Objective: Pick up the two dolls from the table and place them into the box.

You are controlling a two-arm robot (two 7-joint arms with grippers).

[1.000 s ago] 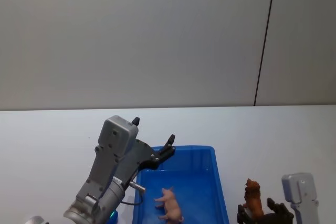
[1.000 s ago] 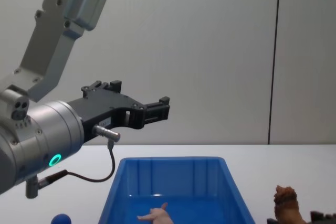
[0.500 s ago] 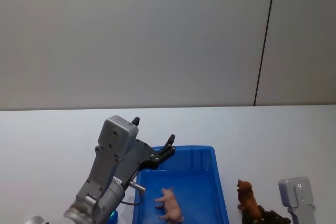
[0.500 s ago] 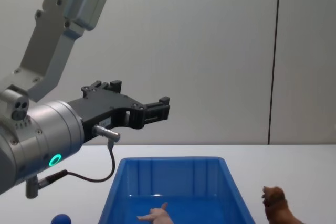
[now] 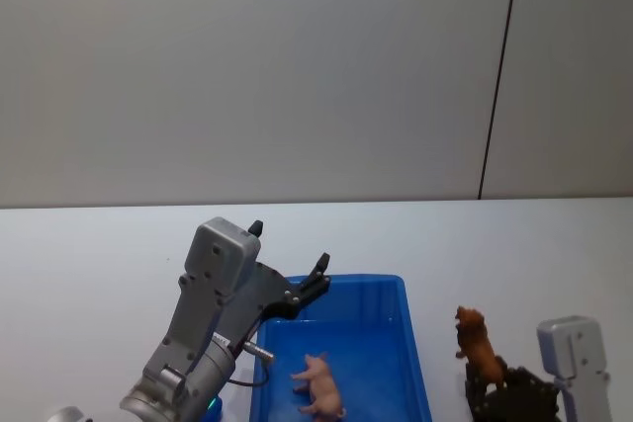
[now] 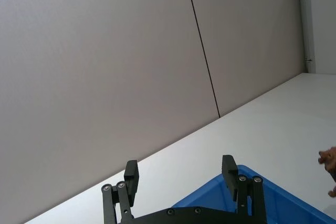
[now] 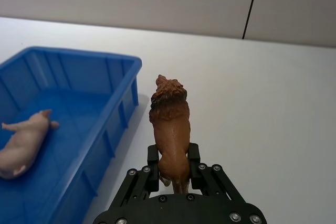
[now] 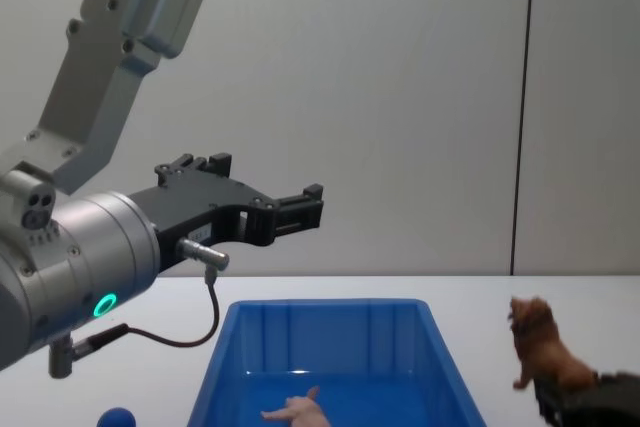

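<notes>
A: Right end effector (image 7: pixel 173 167)?
B: Clamped on the brown doll (image 7: pixel 170 121) at its hind end. The doll was held off the tabletop (image 7: pixel 252 103), long axis pointing away from the robot.
A: Box (image 7: pixel 119 62)?
B: Just to that end effector's left, so probably a leftward carry. The pink doll (image 7: pixel 21 142) lay inside. Farther off, the left end effector (image 6: pixel 180 169) hovered open, holding nothing.
</notes>
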